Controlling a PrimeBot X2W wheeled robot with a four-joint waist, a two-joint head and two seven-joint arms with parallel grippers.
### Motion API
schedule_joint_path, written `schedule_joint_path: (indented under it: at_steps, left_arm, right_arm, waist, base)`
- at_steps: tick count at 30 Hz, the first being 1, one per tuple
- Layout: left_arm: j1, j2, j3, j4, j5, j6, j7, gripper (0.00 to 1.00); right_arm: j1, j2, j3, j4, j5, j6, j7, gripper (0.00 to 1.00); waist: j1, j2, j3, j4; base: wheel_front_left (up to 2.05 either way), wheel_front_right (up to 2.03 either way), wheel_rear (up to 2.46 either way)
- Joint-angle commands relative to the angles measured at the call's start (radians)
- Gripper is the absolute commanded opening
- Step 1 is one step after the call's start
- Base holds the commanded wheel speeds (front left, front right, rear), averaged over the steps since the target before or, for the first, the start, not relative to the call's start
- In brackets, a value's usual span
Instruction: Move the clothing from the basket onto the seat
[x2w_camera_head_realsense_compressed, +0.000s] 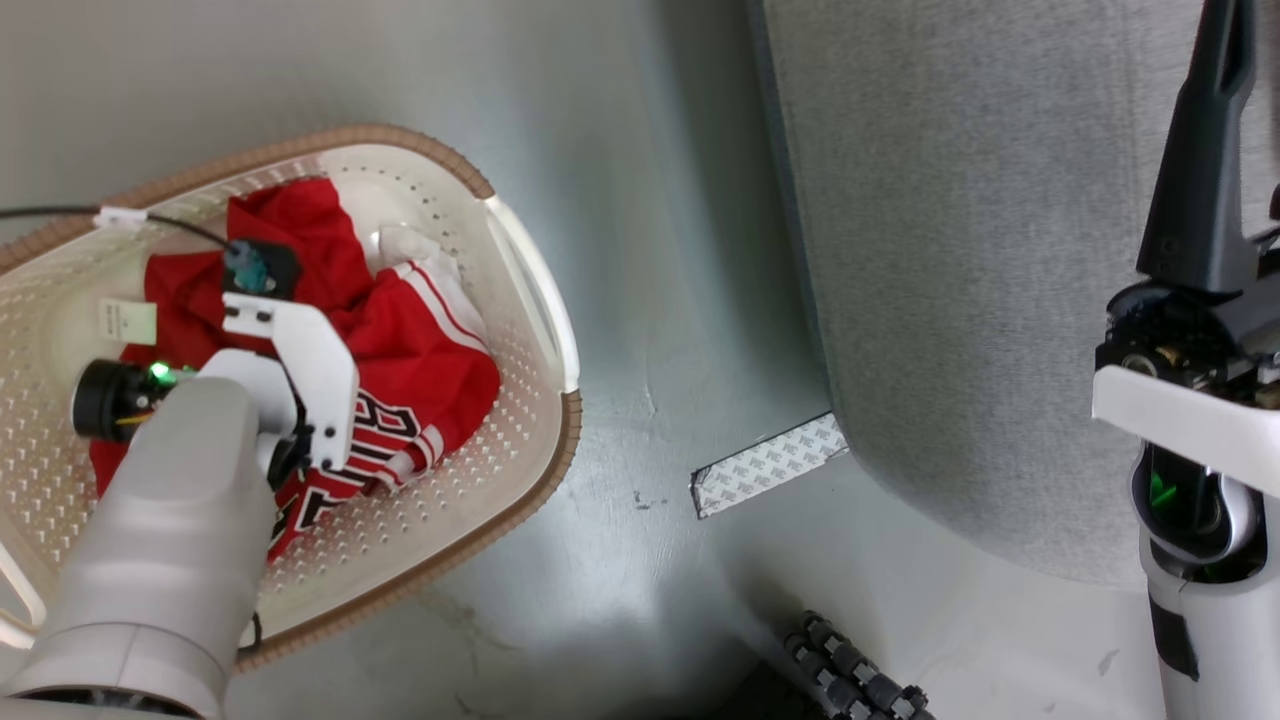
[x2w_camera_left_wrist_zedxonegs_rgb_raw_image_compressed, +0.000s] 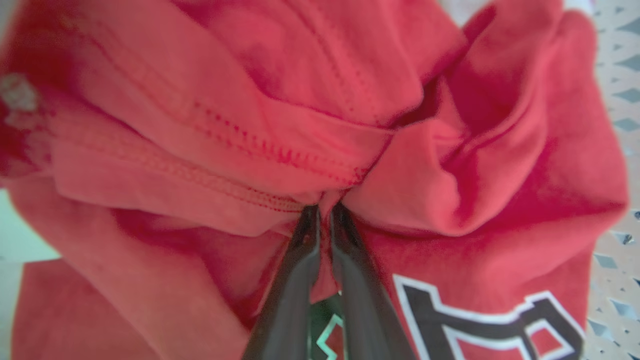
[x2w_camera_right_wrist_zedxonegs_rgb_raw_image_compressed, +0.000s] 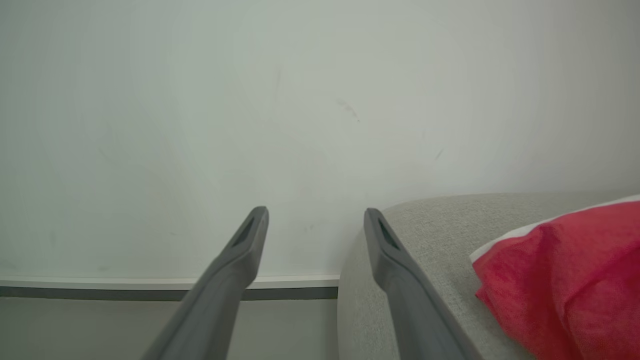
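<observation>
The big pale left arm (x2w_camera_head_realsense_compressed: 160, 540) is closest, low on the left of the head view, and it reaches down into the basket (x2w_camera_head_realsense_compressed: 565, 420). The basket sits on the grey floor (x2w_camera_head_realsense_compressed: 650, 200). It is white with little holes and a brown rim. Red clothes (x2w_camera_head_realsense_compressed: 430, 350) with white stripes and black and white letters (x2w_camera_head_realsense_compressed: 385, 425) lie crumpled in it, partly under the arm. The grey sofa (x2w_camera_head_realsense_compressed: 1000, 250) is off to the right, well apart from the basket. A strip of tape (x2w_camera_head_realsense_compressed: 765, 465) is stuck on the floor beside its corner. The right arm (x2w_camera_head_realsense_compressed: 1200, 600) stands at the right edge, in front of the sofa, with one dark finger (x2w_camera_head_realsense_compressed: 1205, 140) pointing up. In the left wrist view, the left claw (x2w_camera_left_wrist_zedxonegs_rgb_raw_image_compressed: 324, 207) is pressed together and pinches a fold of the red clothes. A stitched hem runs just above its tips, and the holey basket wall shows at the right edge. In the right wrist view, the right claw (x2w_camera_right_wrist_zedxonegs_rgb_raw_image_compressed: 315, 215) is spread wide in the air and points at a pale wall (x2w_camera_right_wrist_zedxonegs_rgb_raw_image_compressed: 300, 100). The sofa is low on the right, and a red bundle (x2w_camera_right_wrist_zedxonegs_rgb_raw_image_compressed: 565, 280) with a white edge lies on it, near the claw but not in it.
</observation>
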Motion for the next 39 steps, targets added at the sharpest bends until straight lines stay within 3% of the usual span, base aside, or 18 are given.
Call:
schedule_joint_path:
  at_steps: [1,9,23,32,39]
  left_arm:
    - [0.017,0.015,0.003,0.010,-0.012,-0.005,-0.015,0.00]
    - [0.039,0.020,0.018,0.008,-0.054,-0.034,-0.109,0.00]
    - [0.160,-0.101,-0.005,0.005,-0.132,-0.070,-0.273,0.00]
    - [0.287,-0.166,-0.110,-0.090,-0.272,-0.072,-0.390,0.00]
    - [0.379,-0.170,-0.225,-0.212,-0.414,-0.071,-0.473,0.00]
  right_arm:
    - [-0.015,0.003,0.000,0.005,0.008,0.001,-0.003,1.00]
    - [-0.040,0.003,0.011,0.031,0.034,0.001,-0.003,1.00]
    - [0.046,-0.027,-0.023,0.098,-0.020,0.001,-0.003,1.00]
    - [0.152,-0.091,-0.041,0.151,-0.028,0.001,-0.003,1.00]
    - [0.237,-0.131,-0.050,0.182,-0.035,0.001,-0.003,1.00]
  waist:
    - [0.0002,-0.0001,-0.011,-0.006]
    - [0.0002,-0.0001,-0.081,-0.031]
    - [0.0002,-0.0001,-0.372,0.075]
    - [0.0002,-0.0001,-0.601,0.176]
    - [0.0002,-0.0001,-0.756,0.258]
  base:
    - [0.00,0.00,0.00]
    - [0.00,0.00,0.00]
    - [0.00,0.00,0.00]
    - [0.00,0.00,0.00]
    - [0.00,0.00,0.00]
